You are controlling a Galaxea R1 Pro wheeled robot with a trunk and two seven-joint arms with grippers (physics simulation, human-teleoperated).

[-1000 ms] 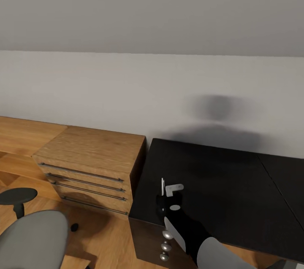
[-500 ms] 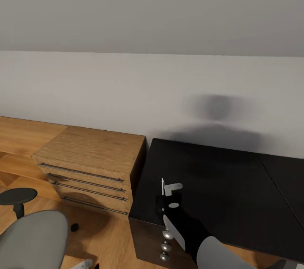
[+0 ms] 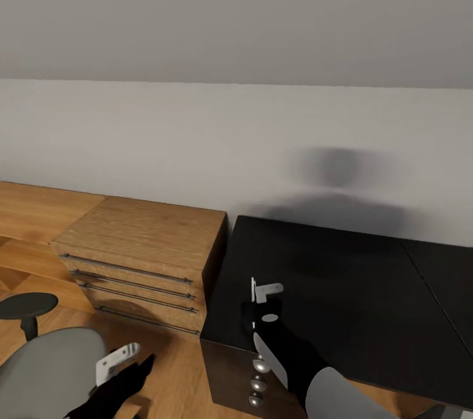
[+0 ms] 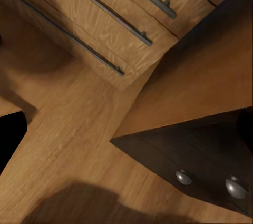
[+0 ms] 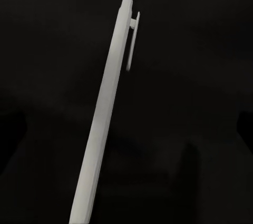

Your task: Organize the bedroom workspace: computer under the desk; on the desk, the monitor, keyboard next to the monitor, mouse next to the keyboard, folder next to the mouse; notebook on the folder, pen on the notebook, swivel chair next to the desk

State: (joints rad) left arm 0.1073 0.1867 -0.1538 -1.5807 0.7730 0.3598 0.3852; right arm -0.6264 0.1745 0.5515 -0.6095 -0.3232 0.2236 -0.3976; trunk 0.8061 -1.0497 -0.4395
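Observation:
The matt black desk point(image 3: 355, 281) fills the right of the head view, with its drawer unit's round silver knobs point(image 3: 257, 382) at the front corner. My right gripper point(image 3: 261, 301) hovers just above the desk's front left corner, open above the thin white pen point(image 3: 253, 287), which lies flat on the desk top. In the right wrist view the pen point(image 5: 103, 124) with its clip runs across the black desk top. The grey swivel chair point(image 3: 46, 373) sits at lower left, one black armrest point(image 3: 26, 306) showing. My left gripper point(image 3: 125, 361) hangs beside the chair, low over the floor; its jaws are unclear.
A light wooden chest of drawers point(image 3: 141, 242) with long metal handles stands against the desk's left side, also in the left wrist view point(image 4: 105, 18). The sloped grey wall point(image 3: 236, 130) runs behind. Wooden floor point(image 4: 79, 145) lies between the chest, the chair and the desk's drawer unit point(image 4: 200, 155).
My left gripper has risen into the head view at lower left, beside the chair. My right gripper above the pen has barely moved.

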